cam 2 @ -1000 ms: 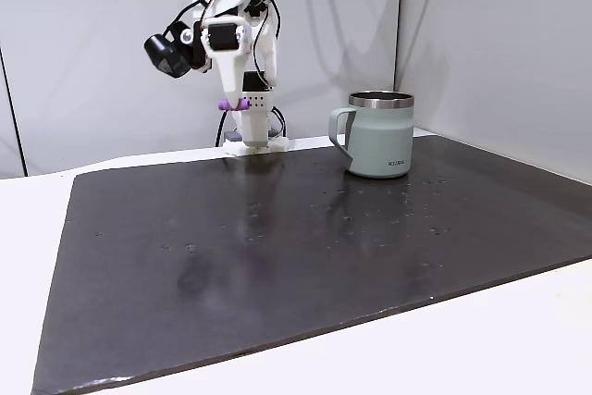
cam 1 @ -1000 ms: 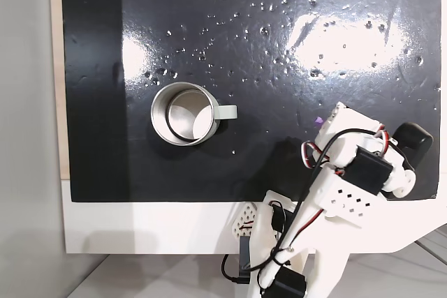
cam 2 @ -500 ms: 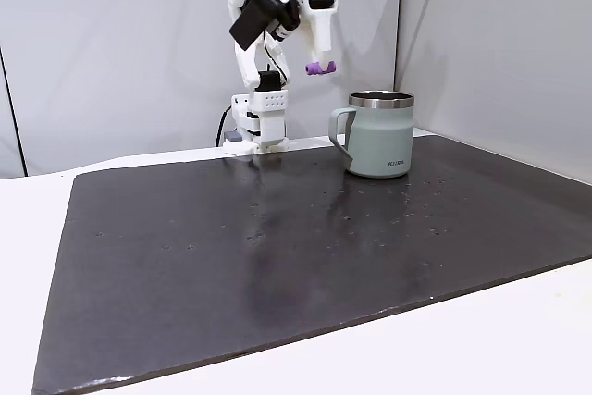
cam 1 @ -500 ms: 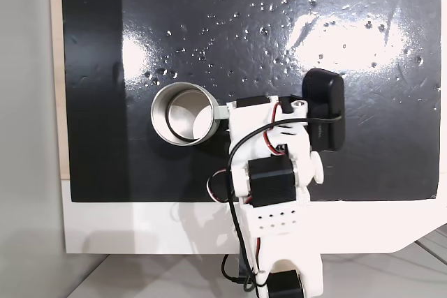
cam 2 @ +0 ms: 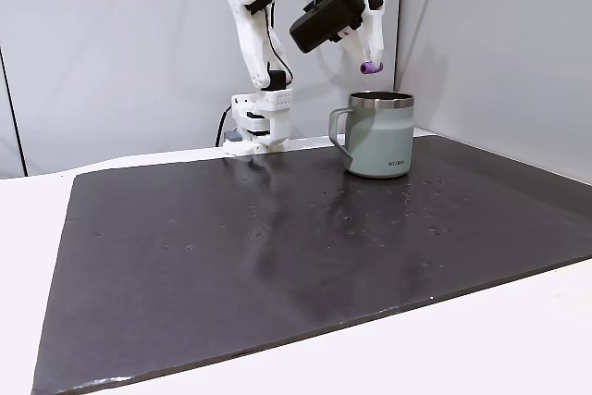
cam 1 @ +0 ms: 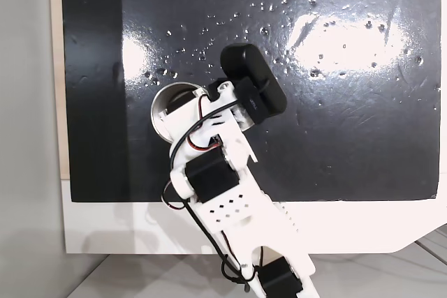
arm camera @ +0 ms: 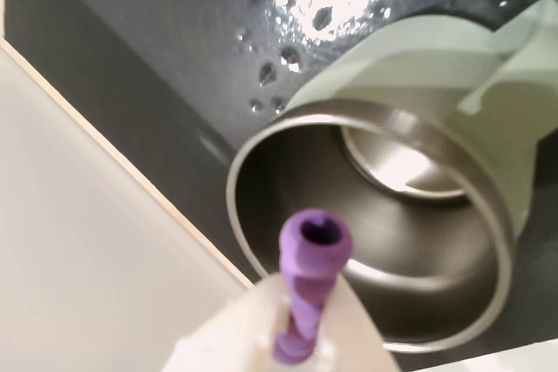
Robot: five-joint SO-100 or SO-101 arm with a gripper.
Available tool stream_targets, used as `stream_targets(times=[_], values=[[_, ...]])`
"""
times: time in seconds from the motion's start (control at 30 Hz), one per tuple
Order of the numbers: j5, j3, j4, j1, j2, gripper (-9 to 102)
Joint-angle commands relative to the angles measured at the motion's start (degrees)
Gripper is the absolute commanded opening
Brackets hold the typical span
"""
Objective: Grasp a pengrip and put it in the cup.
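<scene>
The purple ribbed pengrip [arm camera: 312, 254] is pinched between my white fingers, its open end facing the wrist camera. The cup [arm camera: 410, 259] is shiny metal inside and pale green outside, and it stands upright on the black mat. In a fixed view from the side, my gripper [cam 2: 370, 62] hangs just above the rim of the cup [cam 2: 379, 141] with the pengrip [cam 2: 370, 68] at its tip. From above, the arm [cam 1: 223, 151] covers most of the cup [cam 1: 162, 106]. In the wrist view the gripper [arm camera: 305, 298] is shut on the pengrip.
A glossy black mat [cam 2: 277, 247] with small water drops covers the white table [cam 2: 481, 339]. The arm's base [cam 2: 262, 127] stands at the mat's far edge. Grey walls rise close behind and to the right of the cup.
The arm has swung from the mat's right side, as seen from above, to over the cup, carrying the pengrip. The cup has not moved.
</scene>
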Motion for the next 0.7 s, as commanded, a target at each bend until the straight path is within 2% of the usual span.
stream_targets(times=[0.0,0.1,0.2,0.27,0.67], values=[[-0.7,-3.4,-2.0,-1.3,-0.3,0],[-0.6,-2.7,-2.2,-1.3,-0.1,2],[-0.7,-1.0,-3.1,-1.1,1.4,22],[-0.2,-0.3,-3.1,-1.1,1.8,28],[-0.2,1.9,-3.3,-1.1,3.5,27]])
